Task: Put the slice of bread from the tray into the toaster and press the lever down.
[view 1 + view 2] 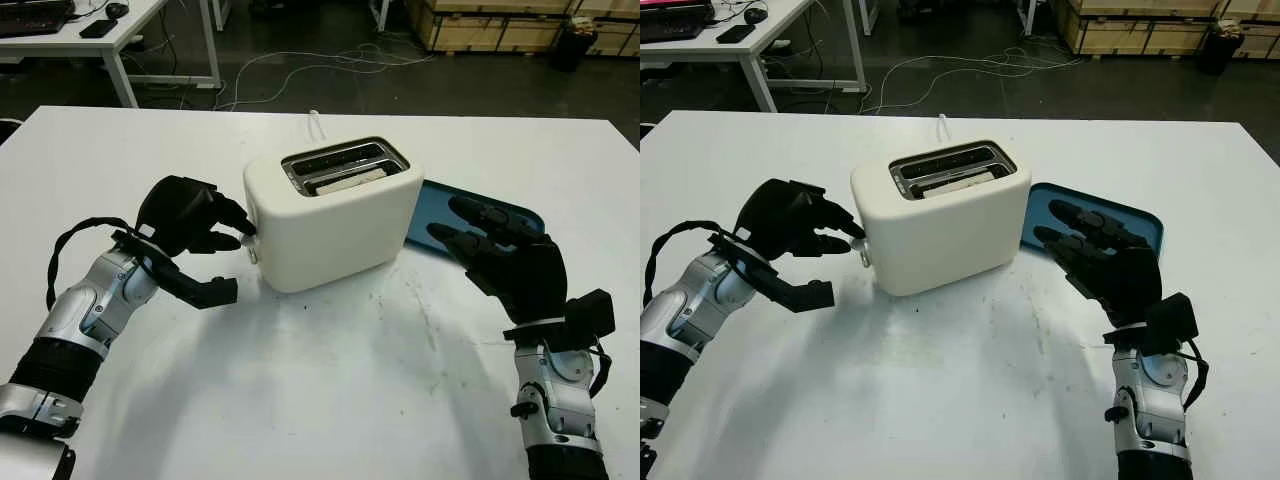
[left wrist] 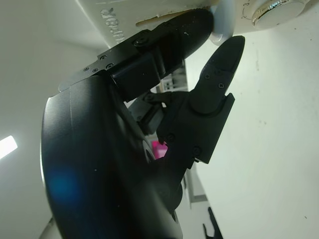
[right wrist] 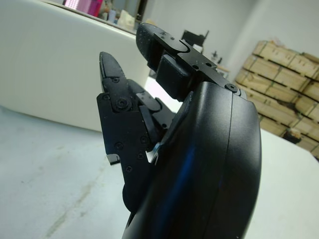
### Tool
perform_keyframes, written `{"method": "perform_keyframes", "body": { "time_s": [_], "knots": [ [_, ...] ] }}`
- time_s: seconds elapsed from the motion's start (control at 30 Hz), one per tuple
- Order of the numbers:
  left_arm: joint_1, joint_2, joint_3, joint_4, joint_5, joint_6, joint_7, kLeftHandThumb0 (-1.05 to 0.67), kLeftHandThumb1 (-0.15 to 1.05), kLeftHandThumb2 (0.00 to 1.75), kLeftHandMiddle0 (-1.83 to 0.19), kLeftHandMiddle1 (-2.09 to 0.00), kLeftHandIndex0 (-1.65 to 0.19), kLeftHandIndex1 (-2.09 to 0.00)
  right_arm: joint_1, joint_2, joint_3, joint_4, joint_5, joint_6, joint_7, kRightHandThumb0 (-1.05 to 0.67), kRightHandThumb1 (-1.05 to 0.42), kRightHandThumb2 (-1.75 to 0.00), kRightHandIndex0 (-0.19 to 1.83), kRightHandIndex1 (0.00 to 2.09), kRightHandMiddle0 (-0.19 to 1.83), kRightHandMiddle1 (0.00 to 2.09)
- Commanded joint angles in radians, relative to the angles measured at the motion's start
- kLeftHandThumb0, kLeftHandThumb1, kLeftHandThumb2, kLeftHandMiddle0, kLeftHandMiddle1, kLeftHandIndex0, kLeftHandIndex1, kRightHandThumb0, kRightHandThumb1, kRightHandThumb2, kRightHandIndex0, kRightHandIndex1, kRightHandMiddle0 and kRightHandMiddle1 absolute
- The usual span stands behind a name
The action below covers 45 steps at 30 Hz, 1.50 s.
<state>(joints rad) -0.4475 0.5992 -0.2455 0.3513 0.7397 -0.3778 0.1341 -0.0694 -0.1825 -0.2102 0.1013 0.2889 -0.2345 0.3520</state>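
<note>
White bread slice (image 1: 345, 183) already sits in the toaster (image 1: 330, 215) slot, so the left hand (image 1: 185, 215) curls its fingers onto the lever (image 1: 248, 240) to press, while the right hand (image 1: 505, 255) hovers open by the tray (image 1: 520, 215).

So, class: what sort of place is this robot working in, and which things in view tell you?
Probably a lab or workshop, not a kitchen. Stacked wooden crates line the far wall, loose white cables trail across the dark floor, and a white metal-legged desk stands behind the white table holding the cream toaster.
</note>
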Motion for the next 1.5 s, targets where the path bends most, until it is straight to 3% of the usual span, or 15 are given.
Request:
{"method": "perform_keyframes", "body": {
  "time_s": [0.0, 0.33, 0.77, 0.97, 1.2, 1.3, 1.33, 1.4, 1.47],
  "knots": [
    [0.023, -0.021, -0.058, 0.033, 0.032, 0.008, -0.033, -0.31, 0.81, 0.00, -0.86, -1.40, -1.35, -0.02, 0.005, 0.010, -0.003, -0.002, 0.016, -0.019, 0.005, -0.26, -0.92, -0.07, 0.98, 0.01, 0.91, 0.00],
    [-0.010, 0.010, -0.065, 0.043, 0.030, -0.025, -0.019, -0.33, 0.78, 0.00, -0.85, -1.46, -1.36, -0.03, 0.011, 0.018, 0.004, -0.011, 0.018, -0.011, 0.007, -0.29, -0.92, -0.08, 0.98, 0.01, 0.92, 0.00],
    [-0.070, 0.031, -0.099, 0.007, 0.030, -0.038, -0.075, -0.38, 0.80, 0.00, -0.86, -1.46, -1.37, -0.04, 0.048, 0.020, 0.001, -0.030, 0.015, -0.023, 0.001, -0.29, -0.92, -0.07, 0.98, 0.01, 0.91, 0.00],
    [-0.060, 0.030, -0.106, -0.026, 0.022, -0.030, -0.123, -0.39, 0.83, 0.01, -0.84, -1.47, -1.42, -0.08, 0.068, 0.016, -0.001, -0.057, 0.022, 0.000, -0.005, -0.28, -0.92, -0.08, 0.98, 0.00, 0.91, 0.00],
    [-0.014, 0.014, -0.106, -0.073, 0.018, 0.001, -0.135, -0.37, 0.82, 0.00, -0.82, -1.48, -1.35, -0.05, 0.108, 0.011, -0.006, -0.105, 0.031, 0.028, -0.012, -0.29, -0.92, -0.06, 0.96, 0.00, 0.89, 0.00],
    [0.066, -0.069, -0.108, -0.105, -0.038, 0.088, -0.157, -0.34, 0.85, 0.01, -0.79, -1.38, -1.29, -0.03, 0.140, 0.008, -0.010, -0.126, 0.030, 0.026, -0.009, -0.31, -0.92, -0.07, 0.96, 0.00, 0.88, 0.00],
    [0.102, -0.134, -0.123, -0.070, -0.053, 0.102, -0.113, -0.34, 0.86, 0.01, -0.76, -1.36, -1.27, -0.02, 0.150, 0.007, -0.012, -0.130, 0.030, 0.023, -0.006, -0.31, -0.92, -0.07, 0.96, 0.00, 0.88, 0.00],
    [0.155, -0.283, -0.185, 0.078, -0.061, 0.125, -0.032, -0.33, 0.85, 0.01, -0.67, -1.63, -1.25, -0.01, 0.164, -0.001, -0.015, -0.123, 0.010, 0.006, -0.006, -0.31, -0.92, -0.08, 0.97, 0.01, 0.89, 0.00],
    [0.168, -0.386, -0.250, 0.211, -0.044, 0.142, 0.013, -0.36, 0.88, 0.02, -0.67, -1.64, -1.22, -0.01, 0.165, -0.012, -0.015, -0.107, -0.012, -0.004, -0.008, -0.30, -0.92, -0.08, 0.98, 0.01, 0.89, 0.00]
  ]
}}
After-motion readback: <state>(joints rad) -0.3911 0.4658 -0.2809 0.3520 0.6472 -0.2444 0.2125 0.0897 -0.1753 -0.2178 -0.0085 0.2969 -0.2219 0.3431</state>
